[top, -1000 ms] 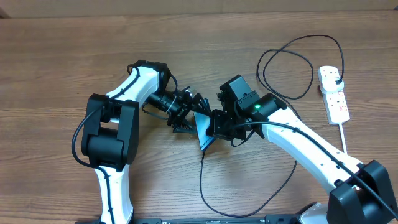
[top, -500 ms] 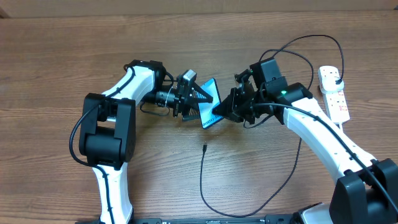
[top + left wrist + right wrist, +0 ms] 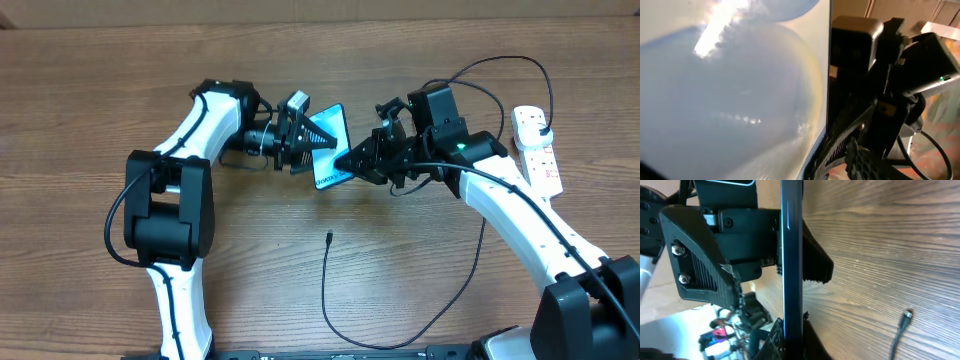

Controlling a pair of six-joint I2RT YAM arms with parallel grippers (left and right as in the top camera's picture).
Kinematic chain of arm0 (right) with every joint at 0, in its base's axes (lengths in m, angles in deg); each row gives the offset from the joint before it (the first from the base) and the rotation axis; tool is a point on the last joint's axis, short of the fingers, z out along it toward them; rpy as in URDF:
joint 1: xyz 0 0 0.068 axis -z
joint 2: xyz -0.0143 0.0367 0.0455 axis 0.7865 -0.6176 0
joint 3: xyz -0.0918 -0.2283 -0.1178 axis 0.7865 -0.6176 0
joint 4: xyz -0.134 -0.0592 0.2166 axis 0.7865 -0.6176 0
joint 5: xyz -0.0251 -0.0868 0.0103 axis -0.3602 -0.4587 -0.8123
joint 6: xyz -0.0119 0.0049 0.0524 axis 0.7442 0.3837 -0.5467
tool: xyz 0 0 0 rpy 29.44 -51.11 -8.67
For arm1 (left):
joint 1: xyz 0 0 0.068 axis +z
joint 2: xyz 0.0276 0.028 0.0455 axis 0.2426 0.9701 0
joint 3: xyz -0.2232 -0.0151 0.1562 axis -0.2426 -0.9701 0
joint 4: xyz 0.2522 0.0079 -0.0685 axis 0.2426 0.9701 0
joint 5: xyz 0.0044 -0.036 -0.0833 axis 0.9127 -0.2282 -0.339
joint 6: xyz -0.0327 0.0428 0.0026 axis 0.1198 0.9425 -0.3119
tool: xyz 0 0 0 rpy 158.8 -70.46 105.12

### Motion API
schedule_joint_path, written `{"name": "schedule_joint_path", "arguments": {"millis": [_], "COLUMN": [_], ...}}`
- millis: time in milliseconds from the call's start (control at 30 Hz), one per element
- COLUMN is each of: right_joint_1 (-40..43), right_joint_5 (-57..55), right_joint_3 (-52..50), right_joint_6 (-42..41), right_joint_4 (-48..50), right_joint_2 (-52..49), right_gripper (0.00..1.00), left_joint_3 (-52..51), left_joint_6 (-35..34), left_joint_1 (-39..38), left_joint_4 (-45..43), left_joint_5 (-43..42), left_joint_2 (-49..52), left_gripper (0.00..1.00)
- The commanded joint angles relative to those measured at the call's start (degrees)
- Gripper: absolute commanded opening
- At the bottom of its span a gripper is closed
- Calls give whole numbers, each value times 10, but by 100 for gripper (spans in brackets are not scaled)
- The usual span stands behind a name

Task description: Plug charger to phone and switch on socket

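The phone [image 3: 328, 150], its screen glowing cyan, hangs tilted above the table between both arms. My right gripper [image 3: 350, 162] is shut on one end of it; the right wrist view shows the phone [image 3: 791, 255] edge-on, pinched in my right gripper [image 3: 792, 332]. My left gripper [image 3: 320, 140] stands open, straddling the other end. The screen [image 3: 740, 90] fills the left wrist view, with one finger [image 3: 840, 150] close behind the phone. The charger [image 3: 325, 290] lies loose, its connector tip [image 3: 329, 238] bare on the wood and seen again [image 3: 907, 315]. Its black plug [image 3: 541, 128] sits in the socket [image 3: 537, 155].
The charger's cable runs from the tip toward the front edge [image 3: 400, 345], then curves right and loops behind the right arm [image 3: 480, 100]. The socket's thick white cord [image 3: 553, 225] trails toward the front right.
My right gripper alone has carried the phone away from the front, toward the back of the table. The left jaws have narrowed around it. The connector tip stays where it lay.
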Motion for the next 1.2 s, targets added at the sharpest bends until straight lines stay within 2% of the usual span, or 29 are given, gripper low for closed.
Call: {"name": "schedule_joint_path", "arguments": {"millis": [0, 167, 233, 300, 400, 433, 533, 700, 900, 1033, 1167], "right_joint_1": [-6, -5, -5, -5, -5, -5, 2, 26, 57, 60, 58], "right_joint_5": [12, 12, 12, 13, 21, 26, 57, 104, 104, 105, 107], "right_joint_3": [9, 9, 9, 9, 9, 9, 9, 9, 9, 9, 9], "right_joint_6": [-60, -63, -63, -64, -63, -63, -48, 38, 75, 74, 74], "right_joint_4": [12, 37, 46, 61, 91, 96, 96, 63, 16, 8, 8], "right_joint_2": [2, 2, 2, 2, 2, 2, 2, 2, 1, 1, 1], "right_gripper": [4, 4, 4, 4, 4, 4, 4, 4, 4, 4, 12], "left_joint_3": [72, 147, 168, 181, 190, 192, 192, 192, 192, 192, 192], "left_joint_6": [23, 23, 20, 19, -2, -9, -9, -9, -9, -9, -9], "left_joint_1": [-3, -3, -3, -3, -4, -3, -3, -3, -4, -5, -7], "left_joint_4": [9, 24, 28, 35, 34, 34, 36, 40, 69, 82, 86], "left_joint_5": [-50, -50, -50, -50, -50, -50, -50, -50, -50, -50, -50], "left_joint_2": [-7, -7, -7, -7, -7, -7, -7, -7, -7, -7, -7], "left_gripper": [64, 62, 50, 46, 26, 24, 24, 28, 20, 19, 17]}}
